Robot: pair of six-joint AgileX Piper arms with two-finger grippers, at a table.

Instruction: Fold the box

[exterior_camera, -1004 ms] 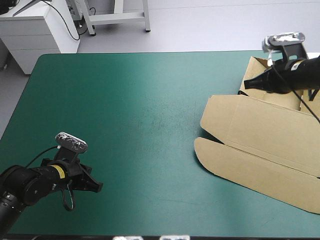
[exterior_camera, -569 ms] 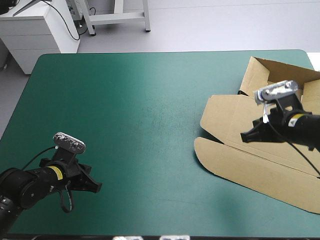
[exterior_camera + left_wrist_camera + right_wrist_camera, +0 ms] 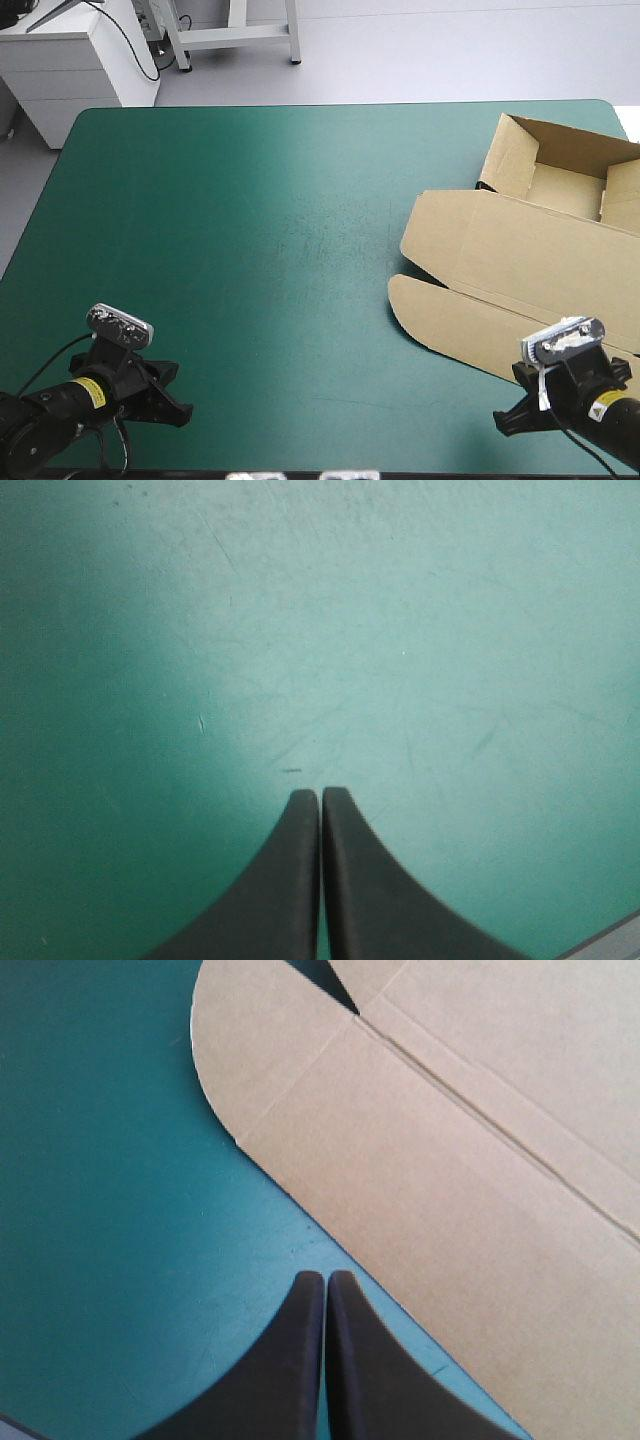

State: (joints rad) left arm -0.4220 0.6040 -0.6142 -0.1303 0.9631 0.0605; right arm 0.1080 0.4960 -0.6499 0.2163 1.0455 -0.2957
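The box is a cut sheet of brown board, partly formed: an open tray with raised walls, joined to a lid panel lying flat. It sits on the desk, at about three o'clock from its middle. The tray end lies toward two o'clock, near the far right corner. The creased lid, ending in a round-cornered flap, stretches toward five o'clock.

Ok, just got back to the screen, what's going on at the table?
Nothing is held. The box sits at the right as an open tray, its lid flat toward the near edge. The right gripper, shut, points over the teal-green cover just off the lid's edge. The left gripper, also shut, is over bare cover by the near left corner.
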